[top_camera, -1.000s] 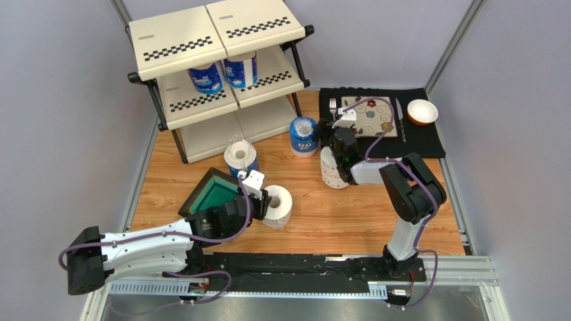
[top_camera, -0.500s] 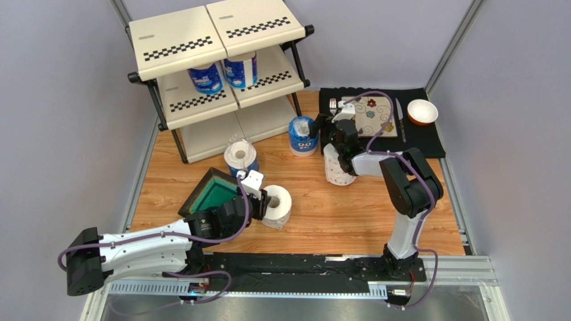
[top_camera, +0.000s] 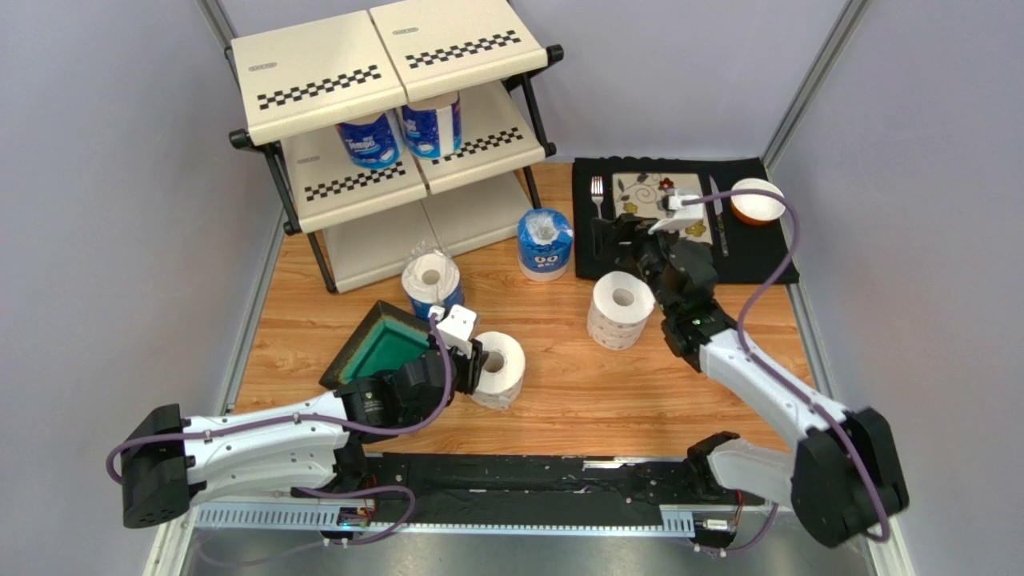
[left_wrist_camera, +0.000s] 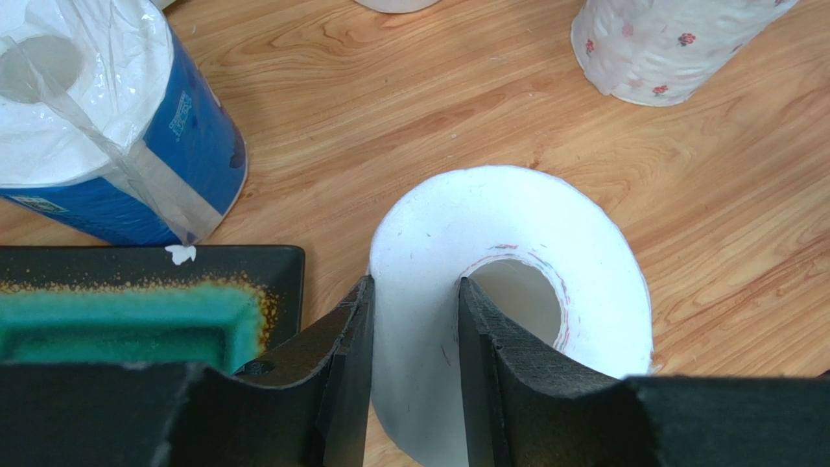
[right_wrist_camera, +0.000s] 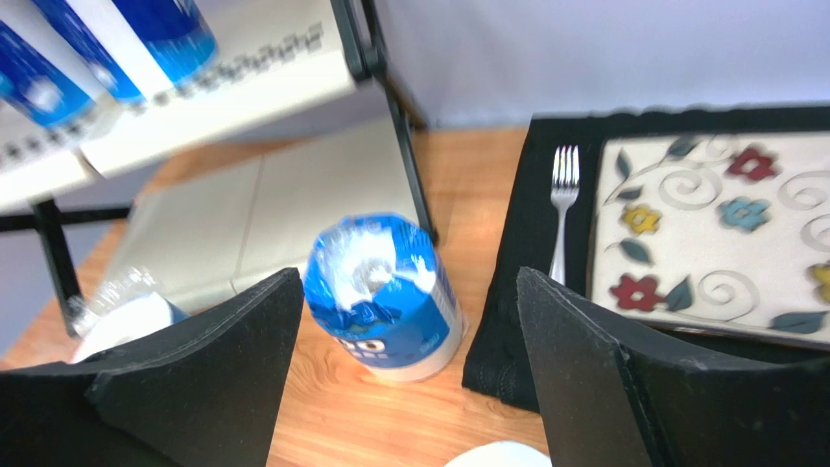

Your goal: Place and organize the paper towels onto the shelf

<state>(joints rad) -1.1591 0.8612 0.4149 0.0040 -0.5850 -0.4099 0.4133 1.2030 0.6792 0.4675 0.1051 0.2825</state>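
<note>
The shelf (top_camera: 397, 72) stands at the far left with two blue-wrapped paper towels (top_camera: 399, 132) on its middle tier. My left gripper (top_camera: 466, 360) is shut on a plain white roll (top_camera: 501, 366). In the left wrist view one finger (left_wrist_camera: 482, 360) is inside its core, the other outside the wall of the roll (left_wrist_camera: 546, 243). A patterned roll (top_camera: 619, 310) stands upright on the table. My right gripper (top_camera: 627, 238) is open and empty just beyond it, facing a blue-wrapped roll (right_wrist_camera: 385, 292) (top_camera: 545, 244). Another wrapped roll (top_camera: 430, 282) stands near the shelf.
A black tray with a green inside (top_camera: 382, 345) lies beside my left gripper. A black placemat (top_camera: 751, 258) at the far right holds a flowered plate (top_camera: 659, 198), a fork (right_wrist_camera: 562, 195), a knife and a bowl (top_camera: 757, 201). Grey walls enclose the table.
My right gripper has let go of the patterned roll, which now stands upright, and the arm has swung out to the right. The left arm has not moved.
</note>
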